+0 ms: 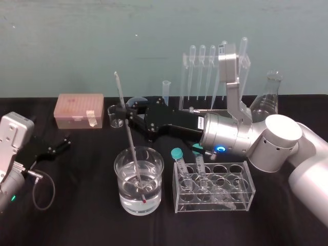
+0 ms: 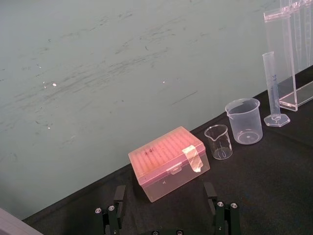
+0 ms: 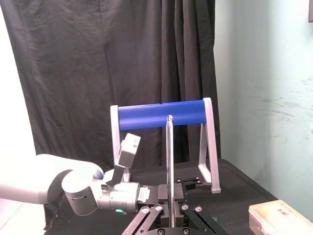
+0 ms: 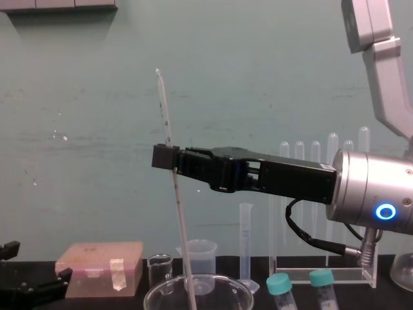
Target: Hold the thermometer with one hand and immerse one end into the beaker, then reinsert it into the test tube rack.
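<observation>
My right gripper [image 1: 124, 114] reaches in from the right and is shut on the thermometer [image 1: 123, 105], a long thin whitish rod, gripping it well above its middle. The rod leans slightly, and its red-tipped lower end sits in the water inside the beaker [image 1: 156, 189]. In the chest view the gripper [image 4: 166, 158] holds the thermometer [image 4: 164, 110] above the beaker's rim [image 4: 222, 282]. The pipette stand [image 1: 183, 84], a tall clear acrylic frame hung with pipettes, stands behind the right arm. At the far left my left gripper [image 1: 56, 147] is parked, open [image 2: 166, 215] and holding nothing.
A low clear rack [image 1: 214, 187] with capped tubes stands right of the beaker. Along the back are a pink tip box [image 1: 79, 110], a tiny glass beaker [image 1: 115, 117], a graduated cylinder [image 1: 165, 89] and a conical flask [image 1: 267, 100]. A cable [image 1: 43, 189] loops by the left arm.
</observation>
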You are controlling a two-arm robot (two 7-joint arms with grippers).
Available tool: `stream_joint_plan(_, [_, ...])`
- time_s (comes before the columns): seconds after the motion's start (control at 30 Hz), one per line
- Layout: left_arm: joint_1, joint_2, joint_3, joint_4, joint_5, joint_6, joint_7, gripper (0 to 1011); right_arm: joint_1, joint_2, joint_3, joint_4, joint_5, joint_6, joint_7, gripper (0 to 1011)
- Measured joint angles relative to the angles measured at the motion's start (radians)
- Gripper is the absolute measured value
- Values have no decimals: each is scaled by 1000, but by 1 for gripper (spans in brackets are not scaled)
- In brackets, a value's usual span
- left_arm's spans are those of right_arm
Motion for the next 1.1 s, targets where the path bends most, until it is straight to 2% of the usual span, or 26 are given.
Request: stream_joint_plan(1.1, [0, 0, 0, 0, 0, 0, 0, 1008, -2, -1, 3, 8, 8, -10, 14, 57])
